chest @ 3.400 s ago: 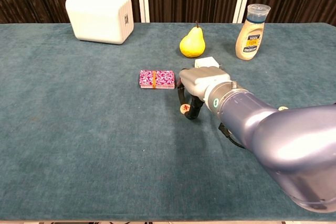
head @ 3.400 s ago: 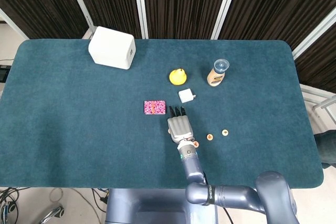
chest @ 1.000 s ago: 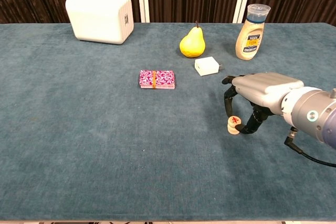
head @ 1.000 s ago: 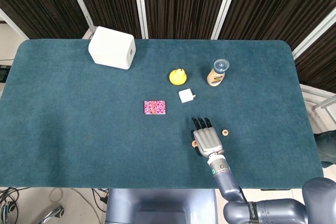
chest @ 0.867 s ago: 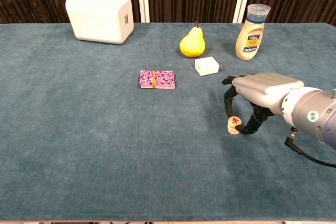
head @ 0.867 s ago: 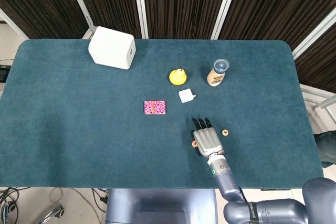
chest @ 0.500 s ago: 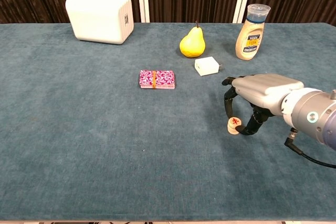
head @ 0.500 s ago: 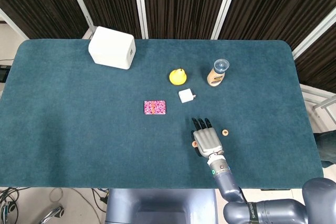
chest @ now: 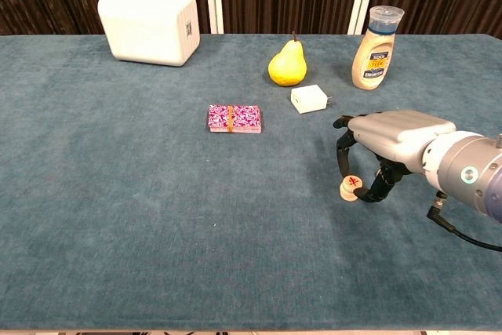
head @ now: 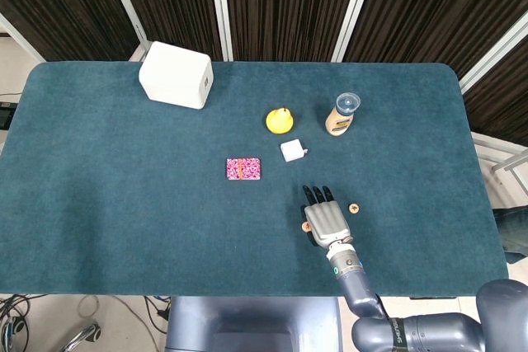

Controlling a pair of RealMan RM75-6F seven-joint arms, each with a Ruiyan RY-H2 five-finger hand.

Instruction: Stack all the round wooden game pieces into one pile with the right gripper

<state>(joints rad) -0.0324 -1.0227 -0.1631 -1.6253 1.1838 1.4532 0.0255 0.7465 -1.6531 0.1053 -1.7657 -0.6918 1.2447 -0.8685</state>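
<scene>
My right hand [chest: 392,145] hovers low over the table, palm down, at the front right. Its thumb and a finger pinch a round wooden piece [chest: 351,186] with a red mark on top. That piece appears to sit on another one, though I cannot tell for sure. In the head view the same piece [head: 304,226] peeks out at the left side of the right hand [head: 324,218]. A second round piece [head: 353,208] lies on the cloth just right of the fingers. Anything under the palm is hidden. My left hand is not visible.
Behind the hand lie a white adapter [chest: 310,99], a yellow pear [chest: 288,67] and a sauce bottle [chest: 375,49]. A pink card deck [chest: 234,118] lies to the left. A white box [chest: 149,23] stands at the back left.
Since 3.4 s ago my right hand has carried the red-marked piece rightward, from beside the card deck to its present spot. Over the last second it has barely moved.
</scene>
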